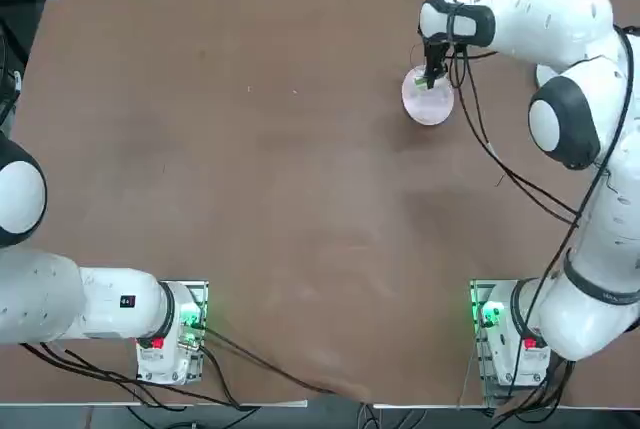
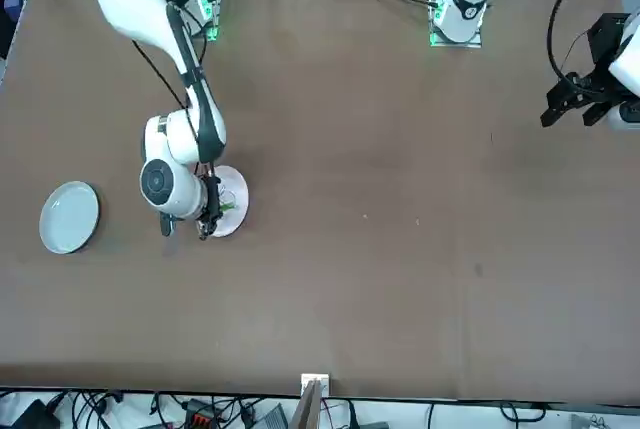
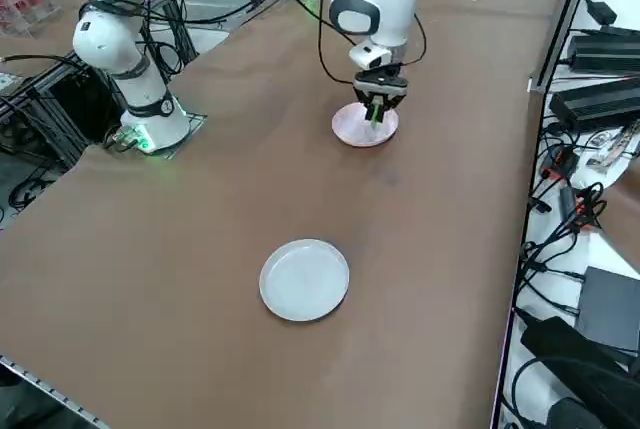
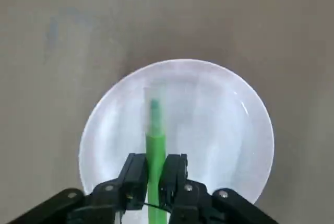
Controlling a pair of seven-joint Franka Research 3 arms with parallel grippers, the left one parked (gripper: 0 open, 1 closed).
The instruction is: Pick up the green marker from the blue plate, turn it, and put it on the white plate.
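**Marker clamped over a plate: lower it gently, then let go**

Fingers of the right gripper [image 4: 154,182] are closed on the green marker [image 4: 155,148], low in the wrist frame; the marker runs out from between them over the middle of the white plate [image 4: 219,125], its far tip looking a little above the surface. From the right side, the gripper [image 3: 376,114] points down over this plate [image 3: 350,129] in the upper middle of the frame, while the blue plate [image 3: 304,279] lies bare, well apart, at lower centre. Overhead, the gripper [image 1: 432,77] hangs above the plate [image 1: 428,99] at upper right. Placing seems to be the step in hand. Judged from this, a good finish means keeping the marker centred, lowering until it nearly lies flat, and only then parting the fingers, so it cannot roll over the rim.
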